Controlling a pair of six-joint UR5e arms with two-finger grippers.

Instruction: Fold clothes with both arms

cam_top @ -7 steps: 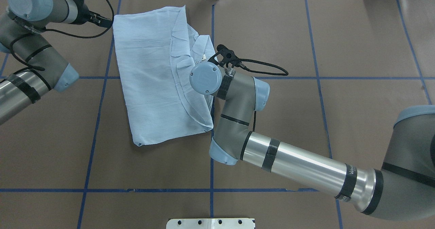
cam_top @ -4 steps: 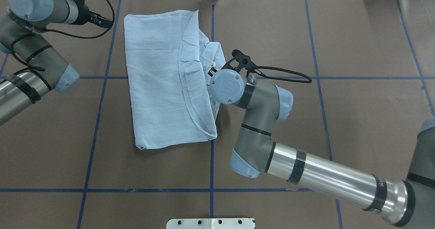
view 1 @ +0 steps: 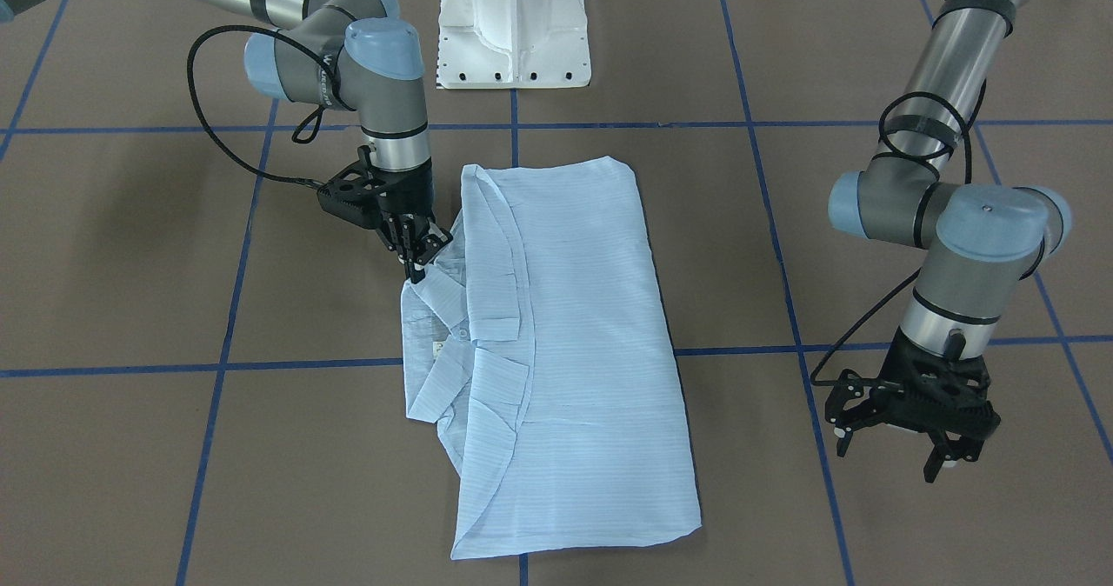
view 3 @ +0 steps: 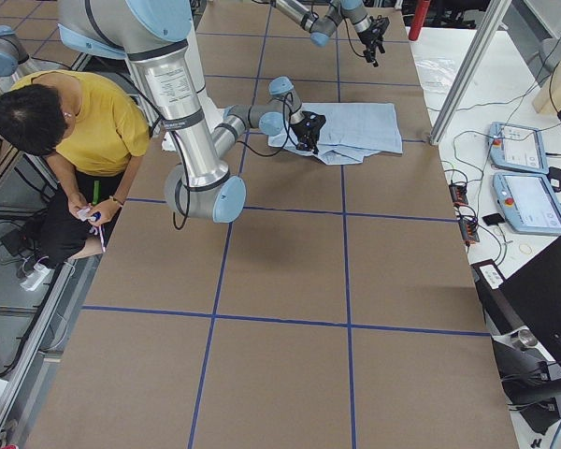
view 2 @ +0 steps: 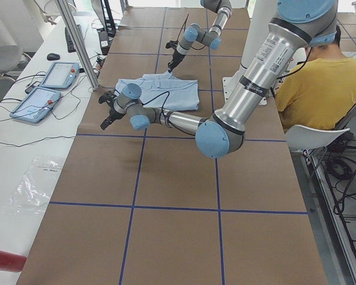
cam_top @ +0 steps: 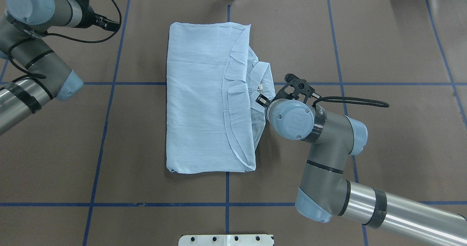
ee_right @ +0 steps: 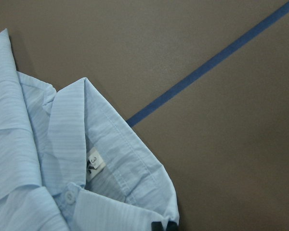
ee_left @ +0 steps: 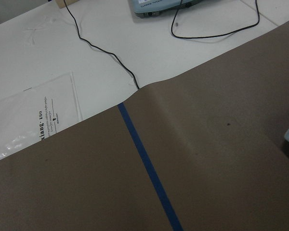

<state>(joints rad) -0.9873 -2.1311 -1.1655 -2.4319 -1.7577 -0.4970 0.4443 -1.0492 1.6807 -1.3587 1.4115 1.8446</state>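
Observation:
The pale-blue striped shirt [view 1: 565,325] lies folded into a long rectangle at the table's middle, collar and buttons on its robot-right side [cam_top: 200,107]. My right gripper [view 1: 419,264] is shut on the shirt's edge beside the collar. In the overhead view its own wrist hides it. The right wrist view shows the collar with its size label [ee_right: 93,163] and a dark fingertip [ee_right: 164,226] at the fabric's edge. My left gripper [view 1: 891,456] is open and empty, hovering over bare table off the shirt's robot-left side, near the far edge [cam_top: 111,24].
The white pedestal base [view 1: 513,29] stands at the robot's side of the table. Teach pendants [view 3: 524,168] and cables lie on the white bench beyond the far edge, with a plastic bag [ee_left: 29,120]. A person in yellow [view 2: 308,83] sits behind the robot.
My right gripper has moved to the robot's right and dragged the shirt with it, about one third of a grid square. The shirt now lies straighter. The left arm has barely moved.

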